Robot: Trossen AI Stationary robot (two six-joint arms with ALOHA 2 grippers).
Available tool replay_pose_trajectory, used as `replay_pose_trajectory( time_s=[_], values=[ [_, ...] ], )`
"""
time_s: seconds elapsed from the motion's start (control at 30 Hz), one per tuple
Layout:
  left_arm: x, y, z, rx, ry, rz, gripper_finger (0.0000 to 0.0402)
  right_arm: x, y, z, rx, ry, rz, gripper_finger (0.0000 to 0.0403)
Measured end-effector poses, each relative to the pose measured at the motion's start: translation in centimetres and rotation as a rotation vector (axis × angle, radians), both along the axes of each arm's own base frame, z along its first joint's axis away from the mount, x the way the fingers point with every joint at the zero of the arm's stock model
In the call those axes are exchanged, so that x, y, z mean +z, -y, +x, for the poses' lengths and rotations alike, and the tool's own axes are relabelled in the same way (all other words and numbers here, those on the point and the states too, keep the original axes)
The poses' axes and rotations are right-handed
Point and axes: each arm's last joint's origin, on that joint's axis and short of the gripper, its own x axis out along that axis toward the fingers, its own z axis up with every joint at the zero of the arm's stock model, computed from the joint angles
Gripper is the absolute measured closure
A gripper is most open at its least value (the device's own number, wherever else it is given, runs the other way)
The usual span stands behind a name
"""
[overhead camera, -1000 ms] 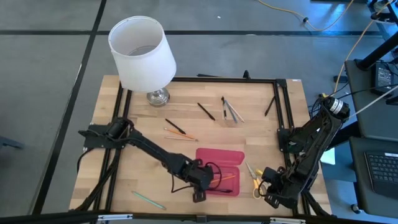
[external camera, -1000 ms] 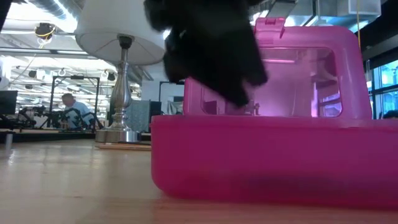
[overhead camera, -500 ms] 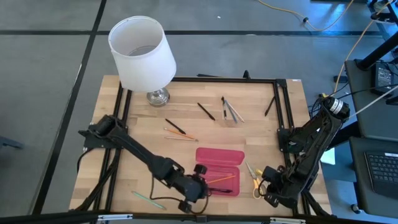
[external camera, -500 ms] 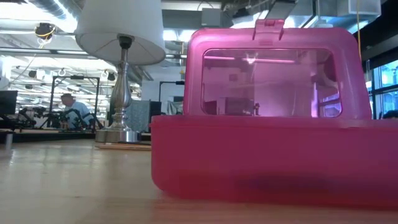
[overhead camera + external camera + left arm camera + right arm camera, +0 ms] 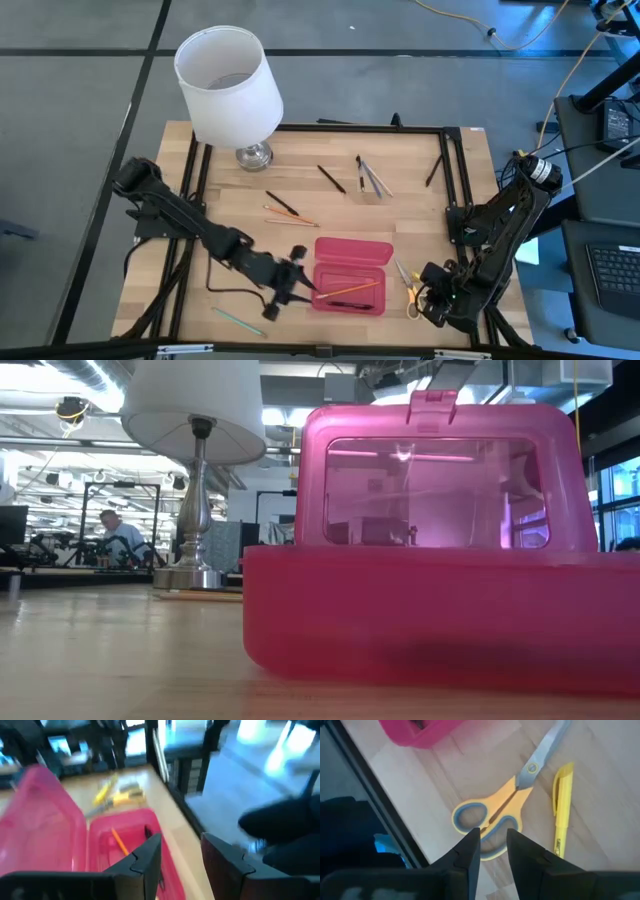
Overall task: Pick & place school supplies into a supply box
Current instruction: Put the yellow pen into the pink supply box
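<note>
The supply box [image 5: 352, 252] lies open near the table's front middle; its lid [image 5: 445, 480] stands upright. In its tray lie an orange pencil [image 5: 119, 841] and a black pen [image 5: 345, 303]. My left gripper [image 5: 181, 855] hangs open just left of the box [image 5: 45, 825], pointing toward it, with nothing between its fingers. My right gripper [image 5: 493, 840] stands over the handles of the yellow-handled scissors [image 5: 500, 812], narrowly open, pointing down. The scissors [image 5: 408, 285] lie flat on the table right of the box, beside a yellow marker [image 5: 562, 810].
More pens and pencils lie across the table's middle [image 5: 370, 178], [image 5: 332, 178], [image 5: 285, 210], one black pen by the right rail [image 5: 433, 172], a teal pencil near the front left [image 5: 238, 320]. A white-shaded lamp [image 5: 228, 85] stands at the far left. A person [image 5: 110, 535] sits far behind.
My left gripper has drawn back from over the box's tray toward the table's left, risen and rolled, and it has gone out of the low view. The orange pencil and the black pen stay in the tray.
</note>
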Motion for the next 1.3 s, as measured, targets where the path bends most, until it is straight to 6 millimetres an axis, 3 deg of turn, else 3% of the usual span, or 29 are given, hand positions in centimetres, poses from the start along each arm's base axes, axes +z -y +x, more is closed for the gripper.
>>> replay_pose_trajectory(
  time_s=[0.17,0.4,0.73,0.87,1.3],
  values=[
    [-1.9,-1.7,-2.9,0.0,0.098,-0.058,0.0268,0.0,0.0,0.0,0.034,0.015,-0.015,0.0304],
    [-4.1,-3.0,-5.5,-0.003,0.167,-0.1,0.0272,0.0,0.5,0.1,0.0,0.058,-0.08,0.0287],
    [-4.7,-3.8,-5.8,0.098,0.175,-0.031,0.0274,-0.1,1.0,0.1,0.082,0.06,-0.163,0.0221],
    [-4.7,-3.8,-5.8,0.096,0.175,-0.03,0.0274,-0.5,1.3,0.0,0.081,0.052,-0.183,0.0218],
    [-4.7,-3.8,-5.8,0.095,0.174,-0.03,0.0273,-4.7,3.1,-0.7,0.09,-0.009,-0.205,0.0225]
  ],
)
